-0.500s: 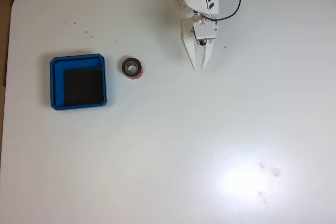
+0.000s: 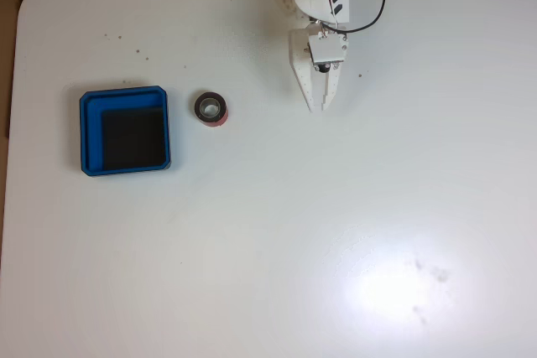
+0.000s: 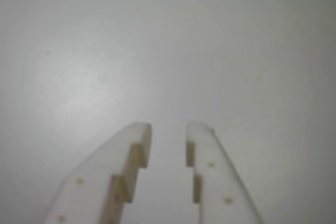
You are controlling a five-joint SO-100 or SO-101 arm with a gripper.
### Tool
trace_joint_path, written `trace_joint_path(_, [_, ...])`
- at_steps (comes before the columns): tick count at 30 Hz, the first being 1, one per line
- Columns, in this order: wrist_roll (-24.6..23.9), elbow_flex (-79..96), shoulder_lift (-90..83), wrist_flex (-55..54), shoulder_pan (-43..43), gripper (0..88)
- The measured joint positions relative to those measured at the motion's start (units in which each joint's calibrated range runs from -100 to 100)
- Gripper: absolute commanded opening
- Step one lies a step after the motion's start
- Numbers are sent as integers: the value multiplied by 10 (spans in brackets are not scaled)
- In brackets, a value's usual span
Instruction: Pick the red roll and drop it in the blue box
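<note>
In the fixed view the red roll lies flat on the white table, dark grey face up, just right of the blue box. The box is a shallow blue tray with a black floor and nothing in it. My white gripper points down the picture, well right of the roll and slightly above its level. In the wrist view my gripper hovers over bare table, its fingertips a narrow gap apart with nothing between them.
The table's rounded left edge borders a brown floor. The arm's base and a looping black cable sit at the top middle. A bright glare patch lies at the lower right.
</note>
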Motion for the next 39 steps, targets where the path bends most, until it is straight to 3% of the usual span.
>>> trace_joint_path(24, [0, 0, 0, 0, 13, 4])
trace_joint_path(39, [0, 0, 0, 0, 342, 4])
